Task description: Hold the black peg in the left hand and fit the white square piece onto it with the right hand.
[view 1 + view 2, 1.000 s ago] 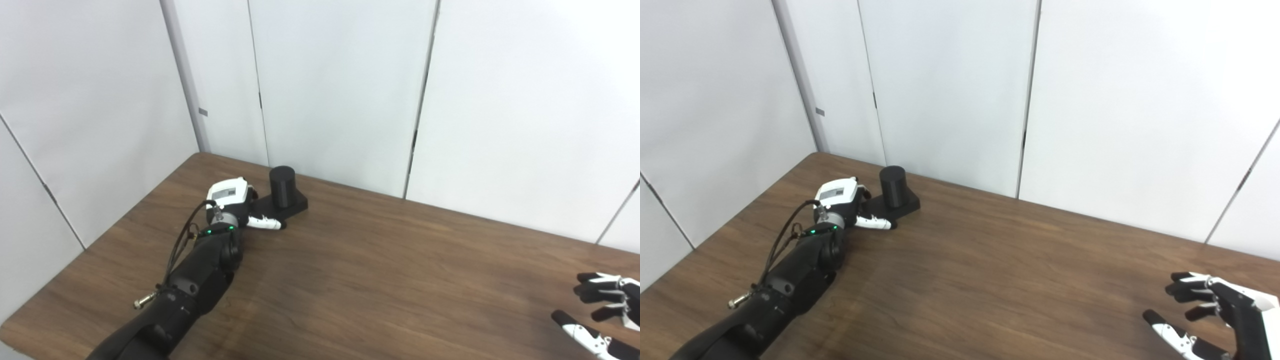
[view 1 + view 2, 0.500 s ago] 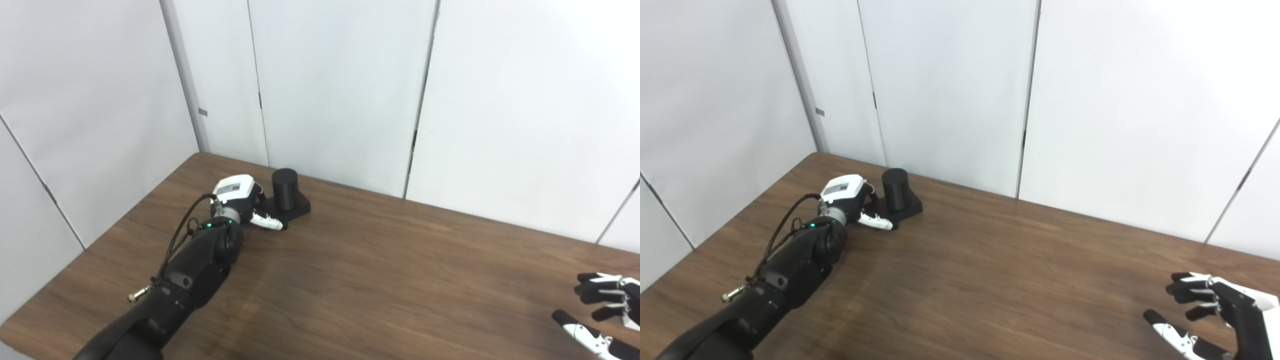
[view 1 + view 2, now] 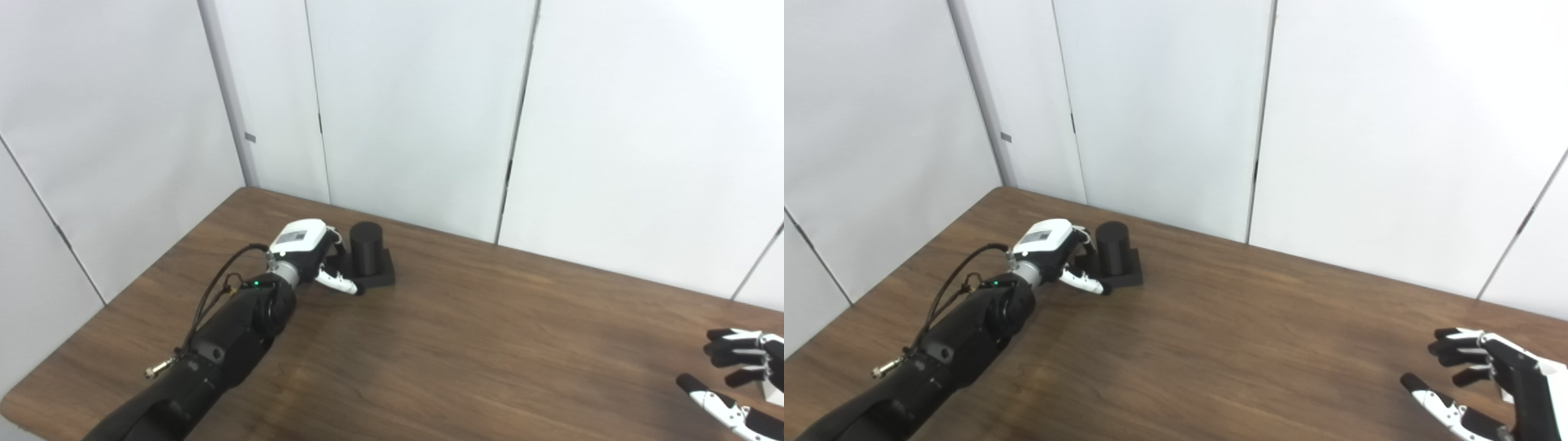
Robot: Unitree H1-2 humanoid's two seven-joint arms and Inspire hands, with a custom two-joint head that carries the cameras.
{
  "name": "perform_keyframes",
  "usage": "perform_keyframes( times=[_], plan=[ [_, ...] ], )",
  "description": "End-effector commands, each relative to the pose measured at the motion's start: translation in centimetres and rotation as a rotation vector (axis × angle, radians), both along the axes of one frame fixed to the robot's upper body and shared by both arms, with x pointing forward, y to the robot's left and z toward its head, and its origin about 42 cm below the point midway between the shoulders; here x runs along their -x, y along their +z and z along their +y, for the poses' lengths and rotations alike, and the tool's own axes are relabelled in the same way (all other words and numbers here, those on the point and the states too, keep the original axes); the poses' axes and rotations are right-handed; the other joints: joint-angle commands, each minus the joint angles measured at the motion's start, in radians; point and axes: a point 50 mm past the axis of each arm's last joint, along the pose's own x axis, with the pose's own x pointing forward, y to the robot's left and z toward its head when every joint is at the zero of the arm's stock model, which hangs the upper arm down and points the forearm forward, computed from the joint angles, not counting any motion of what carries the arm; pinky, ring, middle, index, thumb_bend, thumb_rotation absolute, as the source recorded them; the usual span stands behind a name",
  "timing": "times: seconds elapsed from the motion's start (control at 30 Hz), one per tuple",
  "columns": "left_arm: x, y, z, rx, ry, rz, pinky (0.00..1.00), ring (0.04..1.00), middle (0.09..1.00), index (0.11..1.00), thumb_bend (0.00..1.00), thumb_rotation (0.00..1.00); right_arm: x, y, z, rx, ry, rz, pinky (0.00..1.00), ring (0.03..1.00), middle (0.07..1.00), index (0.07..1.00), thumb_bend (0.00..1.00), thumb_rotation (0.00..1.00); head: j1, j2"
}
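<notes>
My left hand point(image 3: 309, 254) is out at the far left corner of the wooden table point(image 3: 465, 343), pressed against the black peg point(image 3: 366, 247), an upright cylinder on a flat square base point(image 3: 381, 278). My fingers reach round the far side of that base and the white-tipped thumb point(image 3: 338, 282) lies along its near edge, so I seem to be pinching the base rather than the post; how firmly they are closed I cannot tell, because the back of my hand hides them. I judge that gripping low keeps the post free for a piece to slide down over it. The base sits flat on the wood, not lifted. My right hand point(image 3: 1488, 383) waits well apart at the near right corner, fingers spread and curled, thumb out, holding nothing. A corner of the white square piece shows beneath my right hand, and the fitting cannot start until my right hand brings it over.
</notes>
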Motion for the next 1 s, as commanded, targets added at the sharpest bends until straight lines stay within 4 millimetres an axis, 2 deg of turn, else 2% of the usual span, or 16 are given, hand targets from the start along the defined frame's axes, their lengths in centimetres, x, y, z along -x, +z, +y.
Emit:
perform_keyframes(
  times=[0.0,0.2,0.37,0.6,0.97],
  plan=[
    [0.5,-0.5,-1.6,-0.018,-0.107,-0.005,0.82,0.889,0.856,0.488,0.52,0.07,-0.5,1.7,0.1,0.010,0.012,-0.088,0.43,0.557,0.653,0.486,0.47,0.00,-0.001,0.001],
    [1.5,-0.5,-3.3,-0.014,-0.238,-0.043,0.75,0.855,0.824,0.488,0.52,0.07,-0.6,1.7,0.2,0.009,0.008,-0.090,0.43,0.558,0.652,0.486,0.47,0.00,-0.012,0.005],
    [2.4,-1.0,-5.0,0.000,-0.361,-0.076,0.76,0.837,0.808,0.488,0.52,0.07,-0.7,1.6,0.3,0.005,0.013,-0.089,0.43,0.559,0.657,0.486,0.47,0.00,-0.032,0.010],
    [3.6,-2.3,-7.6,-0.028,-0.520,-0.027,0.78,0.849,0.811,0.490,0.52,0.08,-0.8,1.3,0.3,-0.004,0.008,-0.076,0.43,0.569,0.667,0.487,0.47,0.00,-0.076,0.028],
    [5.8,-4.2,-13.8,0.040,-0.815,-0.031,0.73,0.810,0.796,0.489,0.52,0.07,-1.4,-0.3,-0.2,-0.006,0.021,-0.065,0.43,0.582,0.680,0.489,0.47,0.00,-0.183,0.073]
  ],
)
